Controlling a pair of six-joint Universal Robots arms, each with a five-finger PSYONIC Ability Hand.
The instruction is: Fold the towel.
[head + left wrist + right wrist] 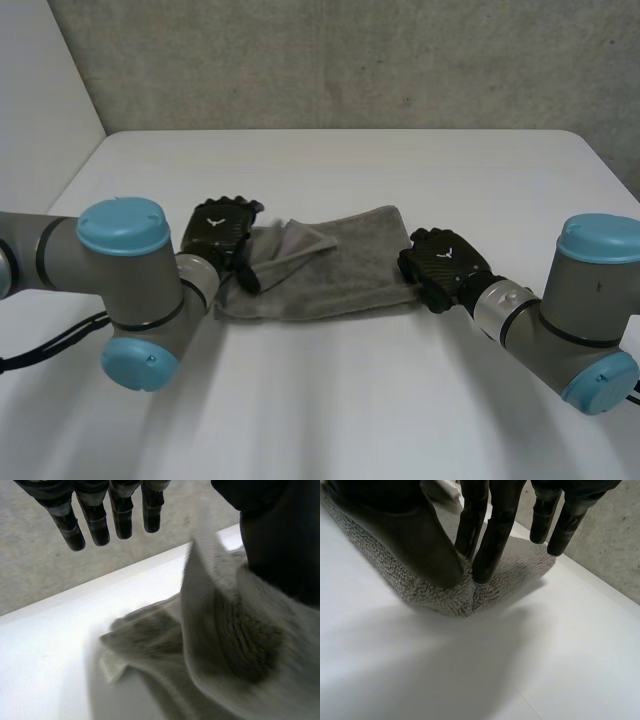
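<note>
The grey terry towel point(340, 265) is found on the white table point(330, 410), about midway between the two arms, with its long axis running left to right and its short axis near to far. The left hand point(220, 232) is set at the towel's left end and the right hand point(445, 268) at its right near corner. Each hand is thus placed at its own end of the long axis, and the cloth lies inward from both. At the left end a flap point(297, 243) is seen raised and turned over toward the right, leaving that end rumpled and doubled. The rest of the cloth lies flat, with a straight near edge. In the left wrist view the fingers point(95, 525) are held straight, wide apart from the thumb point(280, 545) and clear of the cloth. The towel's edge is draped up against the thumb, and no pinch is made out there. In the right wrist view the corner is nipped between the thumb point(415, 545) and the straight fingers beside it point(492, 550), with a small ridge of pile pushed up between them. The remaining fingers are held off the cloth. Judgement: the fold is taken to be across the short axis, the left end to be carried rightward toward the corner pinned by the right hand. Judgement: since the cloth is only draped at the left, it could slide off the thumb before it is laid over squarely.
</note>
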